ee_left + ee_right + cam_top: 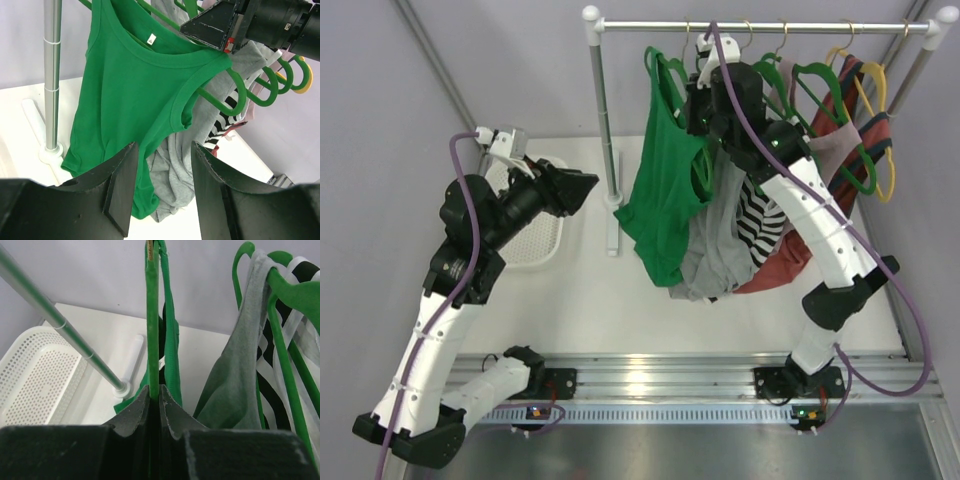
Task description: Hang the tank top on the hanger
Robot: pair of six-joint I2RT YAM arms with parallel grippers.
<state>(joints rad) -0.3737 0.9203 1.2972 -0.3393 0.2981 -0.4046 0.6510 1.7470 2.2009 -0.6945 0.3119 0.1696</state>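
The bright green tank top (665, 190) hangs from the rail at the left end of the row of clothes. It also shows in the left wrist view (125, 100), with a white label at the neck. The green hanger (152, 325) runs through its shoulders, and one hanger arm (220, 100) sticks out past the right armhole. My right gripper (159, 395) is shut on the hanger's thin green bar, up near the rail (705, 85). My left gripper (163, 147) is open and empty. It points at the top's lower part from the left (585, 185), apart from it.
A grey top (715, 250), a black-and-white striped top (760, 225) and a rust-red garment (780, 270) hang right of the tank top. Yellow hangers (880, 150) are at the rail's (790, 25) right end. The rack post (603, 130) and a white basket (535, 235) stand at left.
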